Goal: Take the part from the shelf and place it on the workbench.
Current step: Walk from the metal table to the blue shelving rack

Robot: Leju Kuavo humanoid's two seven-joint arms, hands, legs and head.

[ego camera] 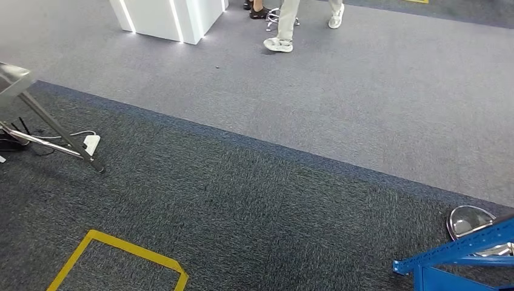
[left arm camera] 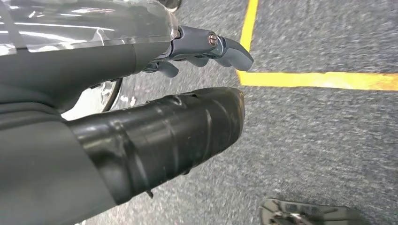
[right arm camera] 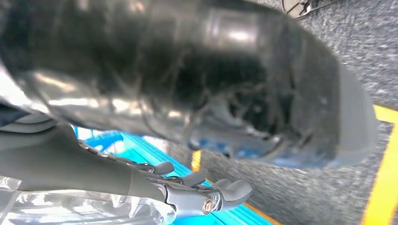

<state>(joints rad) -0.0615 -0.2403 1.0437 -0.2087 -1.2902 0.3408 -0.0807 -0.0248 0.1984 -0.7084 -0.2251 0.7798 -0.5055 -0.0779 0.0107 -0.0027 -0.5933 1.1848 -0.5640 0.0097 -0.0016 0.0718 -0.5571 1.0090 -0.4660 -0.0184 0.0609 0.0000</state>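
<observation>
The blue shelf frame (ego camera: 460,254) juts in at the lower right corner of the head view, and blue rails (right arm camera: 141,150) of it show blurred behind my right hand. My left hand (left arm camera: 206,49) hangs over the dark carpet near a yellow tape corner, its fingers stretched out and slightly apart with nothing in them. My right hand (right arm camera: 206,194) also hangs with its fingers extended and nothing between them. Clear plastic film covers both wrists.
A shiny round metal stool base stands on the carpet by the shelf. A yellow tape square (ego camera: 121,254) marks the floor at lower left. A metal stand leg (ego camera: 54,130) and a white power strip (ego camera: 91,144) sit at left. A person's legs (ego camera: 285,27) stand by a white counter (ego camera: 170,18).
</observation>
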